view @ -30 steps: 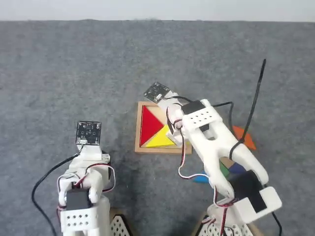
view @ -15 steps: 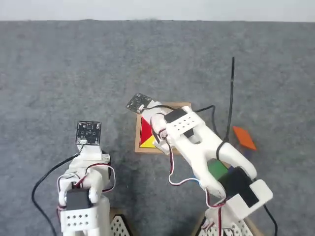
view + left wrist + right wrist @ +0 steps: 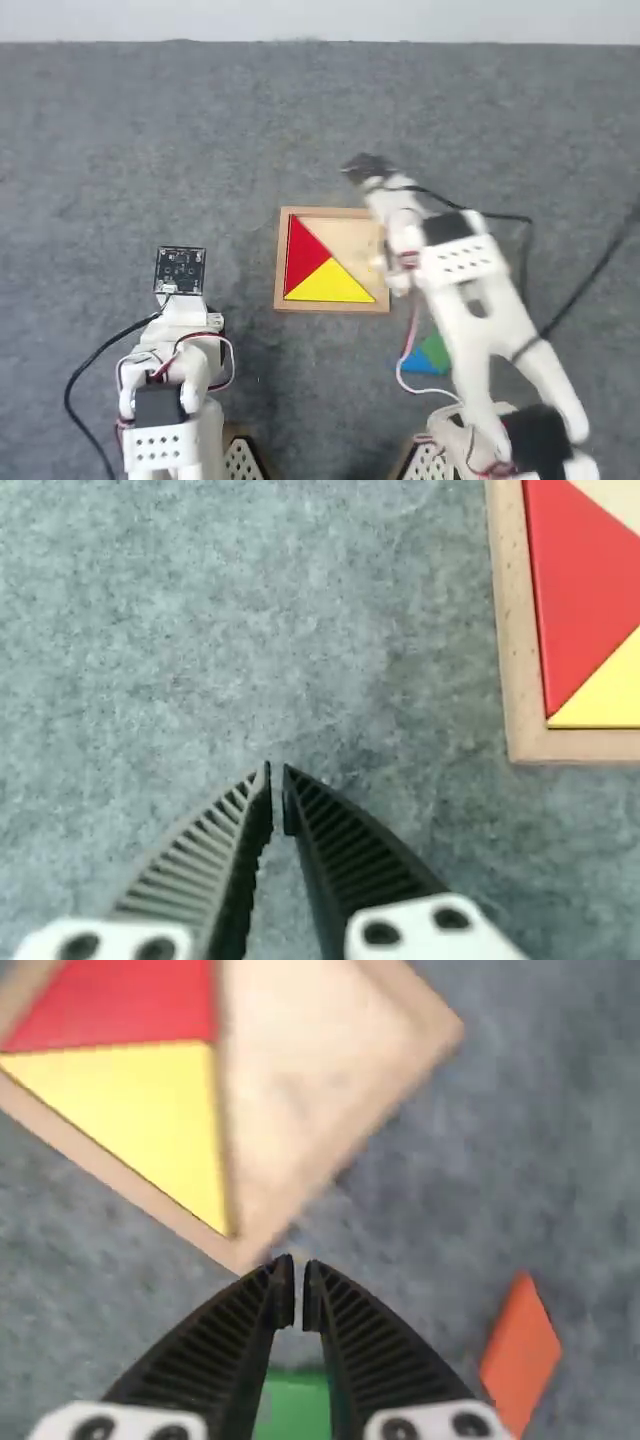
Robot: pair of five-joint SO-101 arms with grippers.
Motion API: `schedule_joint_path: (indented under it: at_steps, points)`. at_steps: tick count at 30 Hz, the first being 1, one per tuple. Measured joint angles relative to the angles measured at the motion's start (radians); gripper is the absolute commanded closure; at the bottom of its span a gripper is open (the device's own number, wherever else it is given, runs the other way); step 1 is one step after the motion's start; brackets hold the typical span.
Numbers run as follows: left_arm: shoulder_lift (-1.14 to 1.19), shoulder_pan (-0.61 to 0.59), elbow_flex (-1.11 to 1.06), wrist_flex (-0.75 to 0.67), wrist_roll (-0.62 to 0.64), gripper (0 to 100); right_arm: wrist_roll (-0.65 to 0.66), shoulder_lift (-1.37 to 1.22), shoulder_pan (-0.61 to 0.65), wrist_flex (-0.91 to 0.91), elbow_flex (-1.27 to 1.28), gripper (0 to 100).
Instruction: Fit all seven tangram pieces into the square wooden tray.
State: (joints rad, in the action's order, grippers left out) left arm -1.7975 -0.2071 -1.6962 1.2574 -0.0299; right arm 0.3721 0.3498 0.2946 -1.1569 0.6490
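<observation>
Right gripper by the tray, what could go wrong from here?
The shut right gripper hangs at the edge of the tray; a low move might nudge the tray and unsettle the red triangle and yellow triangle. The green piece lies partly under that arm, so a reach back for it may be awkward.

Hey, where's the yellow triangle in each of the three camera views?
High view: yellow triangle in the wooden tray, the half nearest the arms.
Left wrist view: yellow triangle in the tray corner, away from the left hand.
Right wrist view: yellow triangle ahead of the right hand.
Shared landmark: red triangle touching it.
</observation>
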Motion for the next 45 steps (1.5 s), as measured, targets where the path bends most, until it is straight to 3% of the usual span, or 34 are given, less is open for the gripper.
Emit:
schedule_joint_path:
  at_steps: [7,17,23,28,35,45]
  points:
    - [0.000,0.000,0.000,0.000,0.000,98,0.031,0.071,-0.201,-0.031,0.129,96.8]
    - [0.000,0.000,0.000,0.000,0.000,98,0.281,0.290,-0.072,-0.276,0.278,96.3]
    - [0.000,0.000,0.000,0.000,0.000,98,0.396,0.304,-0.057,-0.368,0.305,79.8]
    - [0.000,0.000,0.000,0.000,0.000,98,0.462,0.094,-0.035,-0.288,0.338,88.3]
    - [0.000,0.000,0.000,0.000,0.000,98,0.405,-0.232,-0.061,-0.077,0.292,88.3]
    - [0.000,0.000,0.000,0.000,0.000,98,0.318,-0.358,-0.235,-0.075,0.058,88.3]
